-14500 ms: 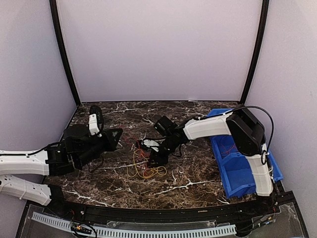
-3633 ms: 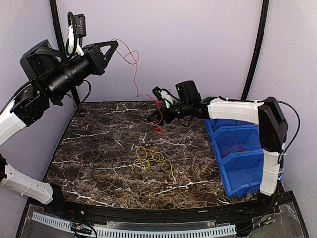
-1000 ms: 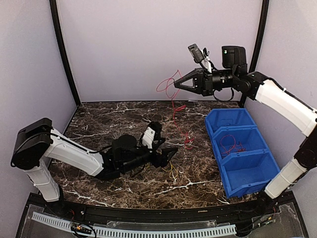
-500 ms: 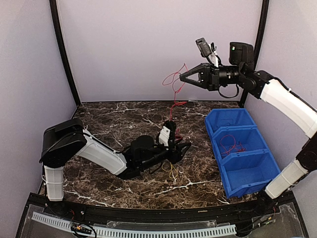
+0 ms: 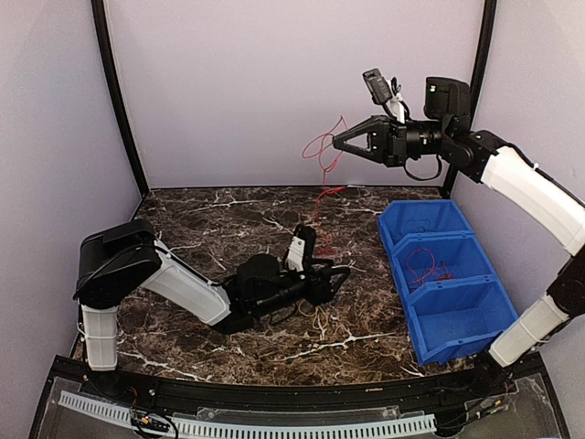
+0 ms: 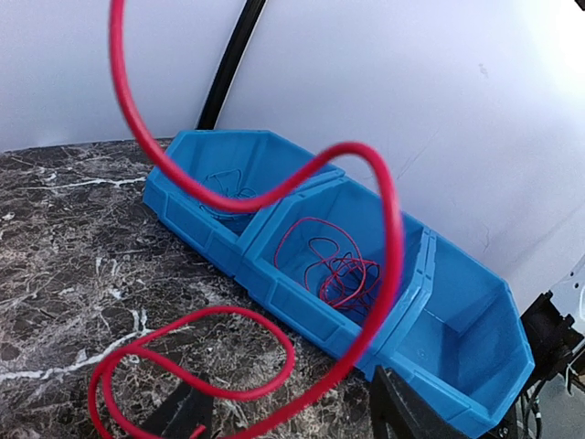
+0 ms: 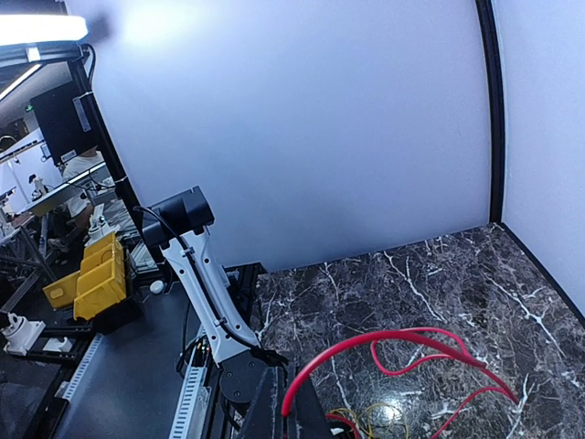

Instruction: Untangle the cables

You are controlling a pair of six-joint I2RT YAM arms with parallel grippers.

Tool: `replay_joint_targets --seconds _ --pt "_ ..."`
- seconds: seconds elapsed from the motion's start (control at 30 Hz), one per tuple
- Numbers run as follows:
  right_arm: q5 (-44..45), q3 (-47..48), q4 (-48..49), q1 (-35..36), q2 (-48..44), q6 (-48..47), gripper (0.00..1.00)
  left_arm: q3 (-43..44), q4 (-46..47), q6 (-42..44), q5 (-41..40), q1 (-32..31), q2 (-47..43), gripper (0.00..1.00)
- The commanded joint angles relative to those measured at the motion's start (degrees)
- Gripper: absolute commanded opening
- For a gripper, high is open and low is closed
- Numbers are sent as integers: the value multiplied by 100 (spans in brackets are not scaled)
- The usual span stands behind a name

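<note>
Left claw (image 5: 340, 276) slid in, jaws apart around the low end of the red cable (image 6: 393, 229), while right claw (image 5: 336, 144) kept it clenched up high, so it looked nearly separated.

Top view high, rear; wrist views close, share red cable (image 6: 396, 247).

**WORKSPACE LAYOUT**

The table (image 5: 210, 219) carries a bin row (image 5: 452, 320) along its right side, three compartments running near to far. The far compartment (image 6: 183, 215) contains a thin cable (image 6: 224, 187). The middle compartment (image 6: 283, 294) contains a coiled cable (image 6: 338, 270).

The right gripper (image 5: 336, 144) is raised above the table's far edge, left of the bins. A hanging cable (image 5: 320, 151) descends from it to the table. The left gripper (image 5: 340, 274) sits low at table centre, just left of the bins. Loose cables (image 5: 317, 315) lie on the table on its near side.
</note>
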Motion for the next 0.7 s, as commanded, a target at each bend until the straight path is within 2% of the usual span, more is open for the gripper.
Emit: replay_joint_targets --seconds 0.0,0.07,0.2,0.37,0.43,0.57,0.67 --pt "-86 -1 175 -44 -194 2 0 162 -7 -458 216 49 46 59" --pt "-101 40 152 -53 -201 -24 0 174 87 -566 560 82 125 53" --pt "-114 109 126 -74 -206 -38 0 128 376 -551 1097 85 280 51" --pt "-97 57 110 -83 -224 -85 0 -126 784 -569 1186 85 328 46" --pt "-89 28 99 -85 -228 -120 0 -167 978 -516 1495 84 339 44" --pt "-69 -11 93 -92 -229 -148 0 -284 1598 -359 2151 25 335 46" --pt "-69 -13 68 -92 -230 -178 0 -384 1917 -318 2215 -18 293 52"
